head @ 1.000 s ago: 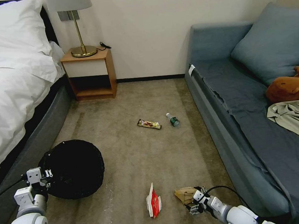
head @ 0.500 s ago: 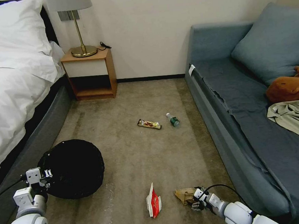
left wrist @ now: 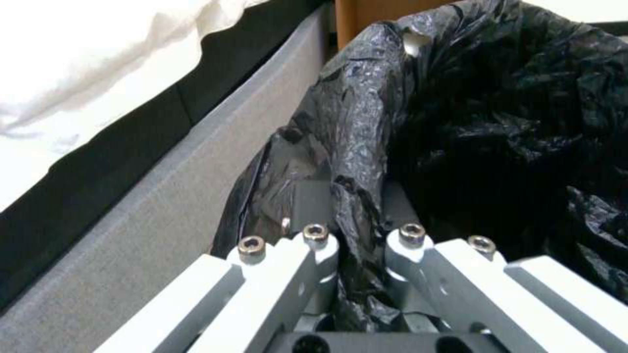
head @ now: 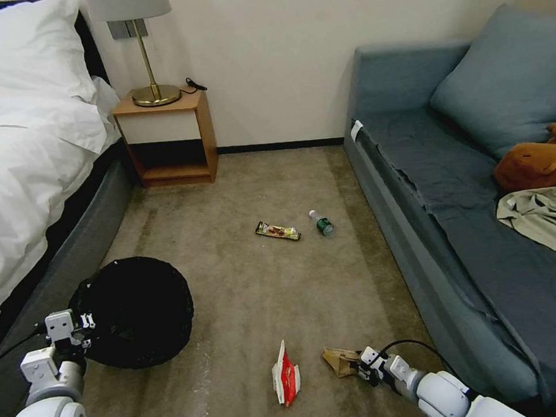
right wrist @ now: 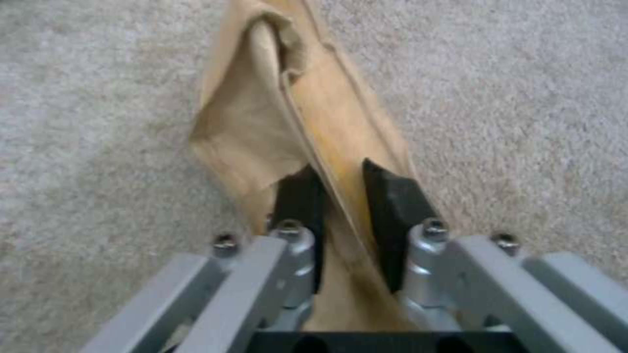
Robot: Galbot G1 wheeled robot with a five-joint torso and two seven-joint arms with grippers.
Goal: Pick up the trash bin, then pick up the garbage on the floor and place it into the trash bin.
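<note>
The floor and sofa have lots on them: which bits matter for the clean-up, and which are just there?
Job: trash bin, brown paper bag, red-and-white snack packet, bar wrapper, small bottle.

Just there: beige clothing, brown plush toy, lamp, nightstand.

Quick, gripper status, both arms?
Left gripper: shut on the trash bin's bag-lined rim, beside the bed.
Right gripper: closing on the brown paper bag, low over the carpet.
</note>
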